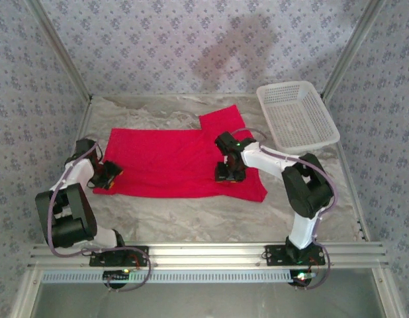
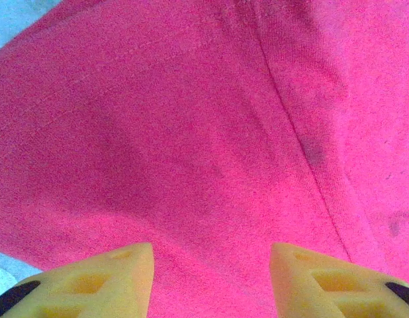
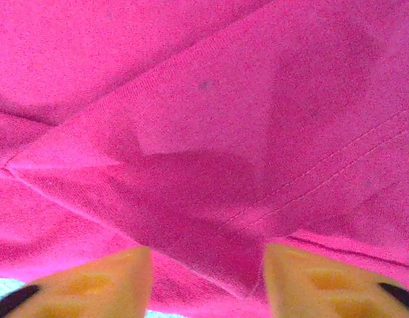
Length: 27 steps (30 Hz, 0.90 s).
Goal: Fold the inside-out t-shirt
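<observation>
Overhead: red t-shirt (image 1: 171,162) lies flat on the table (image 1: 191,218), with a white mesh basket (image 1: 327,136) near its far right sleeve. Wrist views add the seams. Left fingers (image 2: 118,281) are spread apart over the shirt's left edge, gripping nothing. Right fingers (image 3: 304,281) are likewise apart, straddling a folded hem corner.

- A bare strip of the surface (image 1: 191,218) ran between the near hem of the t-shirt (image 1: 165,162) and the arm bases, with nothing lying on it.
- The white mesh basket (image 1: 297,116) stood at the far right corner, and its raised rim blocked low passes there.
- The left hand (image 1: 108,175) sat low at the shirt's left edge, fingers apart, near the left wall.
- The right hand (image 1: 229,173) hung over the shirt's right part, and its arm crossed the ground between shirt and basket.
- Between the two hands the cloth lay flat and unobstructed.
- Slanted metal posts (image 1: 59,59) closed in the sides.
</observation>
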Tool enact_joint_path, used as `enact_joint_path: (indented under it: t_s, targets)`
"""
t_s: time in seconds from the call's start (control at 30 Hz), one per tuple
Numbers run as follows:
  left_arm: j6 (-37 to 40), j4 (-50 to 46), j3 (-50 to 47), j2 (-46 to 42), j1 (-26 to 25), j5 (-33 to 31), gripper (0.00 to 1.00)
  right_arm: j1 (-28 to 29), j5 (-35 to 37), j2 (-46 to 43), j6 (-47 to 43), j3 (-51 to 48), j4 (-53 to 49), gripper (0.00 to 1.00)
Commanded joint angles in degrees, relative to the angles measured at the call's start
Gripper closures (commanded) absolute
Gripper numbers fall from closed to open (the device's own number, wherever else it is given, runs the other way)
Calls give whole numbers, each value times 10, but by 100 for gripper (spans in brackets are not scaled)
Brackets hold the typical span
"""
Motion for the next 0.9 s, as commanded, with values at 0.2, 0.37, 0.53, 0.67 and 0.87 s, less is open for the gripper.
enact_joint_path:
  t_s: [0.2, 0.37, 0.53, 0.67, 0.87]
  targets:
    - [10, -7, -4, -12, -1, -4, 51, 3, 5, -1, 4, 38, -18, 100]
    - [8, -2, -5, -9, -1, -1, 51, 3, 23, -7, -11, 85, -40, 100]
    - [7, 0, -5, -5, -1, 1, 52, 2, 49, 36, -40, 164, -72, 100]
    - [7, 10, -10, -4, -1, 3, 52, -4, 87, 136, -98, 285, -113, 100]
    - [15, 10, 6, 16, -5, 0, 52, -26, 120, 269, -126, 495, -184, 78]
